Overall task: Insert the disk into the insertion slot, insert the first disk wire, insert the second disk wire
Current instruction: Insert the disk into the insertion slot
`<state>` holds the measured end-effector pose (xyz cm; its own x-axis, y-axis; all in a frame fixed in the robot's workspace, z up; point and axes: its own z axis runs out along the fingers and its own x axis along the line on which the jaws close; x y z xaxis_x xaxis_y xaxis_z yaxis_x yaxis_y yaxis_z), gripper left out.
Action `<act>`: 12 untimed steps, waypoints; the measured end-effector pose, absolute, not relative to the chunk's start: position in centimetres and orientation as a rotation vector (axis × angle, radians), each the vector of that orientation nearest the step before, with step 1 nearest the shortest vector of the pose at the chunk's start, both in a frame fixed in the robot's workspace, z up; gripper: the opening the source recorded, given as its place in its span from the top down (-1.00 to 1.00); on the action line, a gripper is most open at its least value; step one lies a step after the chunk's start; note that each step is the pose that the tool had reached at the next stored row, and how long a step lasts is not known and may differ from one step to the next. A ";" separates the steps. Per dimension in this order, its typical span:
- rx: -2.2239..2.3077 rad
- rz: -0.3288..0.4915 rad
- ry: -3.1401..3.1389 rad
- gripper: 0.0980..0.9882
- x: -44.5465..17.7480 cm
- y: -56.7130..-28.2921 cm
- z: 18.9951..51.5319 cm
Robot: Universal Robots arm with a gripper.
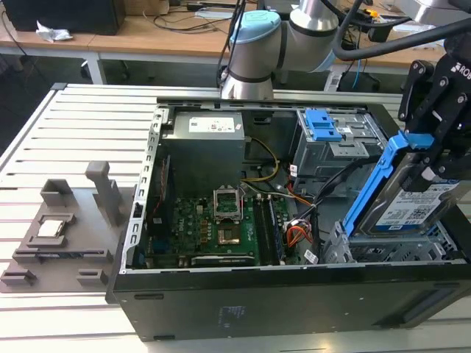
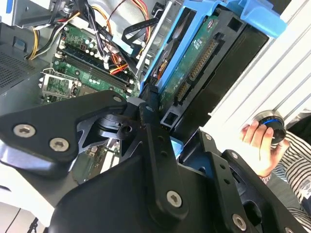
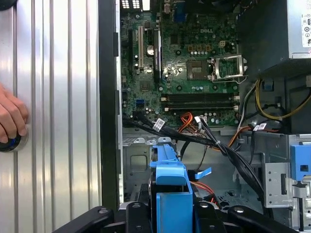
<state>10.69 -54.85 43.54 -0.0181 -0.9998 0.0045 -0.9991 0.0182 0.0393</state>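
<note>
My gripper [image 1: 433, 151] is shut on the disk [image 1: 412, 206], a silver drive with a white label in a bright blue carrier. The disk hangs steeply tilted at the case's front corner on the exterior view's right. Its lower edge is level with the rim of the insertion slot [image 1: 390, 251], the low grey perforated cage beneath it. In the second wrist view the black fingers [image 2: 148, 114] clamp the carrier, and the disk's green underside [image 2: 194, 53] and connectors show. In the first wrist view the blue carrier [image 3: 170, 177] rises from the gripper [image 3: 170, 216] above the grey cage [image 3: 138, 155].
Loose black cables [image 1: 327, 187] and orange-red wires [image 1: 298, 235] lie beside the cage. A taller cage with a blue latch [image 1: 327, 136] stands behind it. The motherboard [image 1: 213, 228] fills the case's middle. A person's hand [image 3: 9, 116] rests on a round knob outside the case.
</note>
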 end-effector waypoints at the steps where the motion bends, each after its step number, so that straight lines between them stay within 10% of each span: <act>1: 2.180 -0.039 -2.219 0.40 10.7 -54.8 43.3; 12: 2.178 -0.035 -2.218 0.40 10.7 -54.3 43.4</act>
<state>10.68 -54.34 43.37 -0.0182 -0.9998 0.0075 -0.9991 0.0184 0.0390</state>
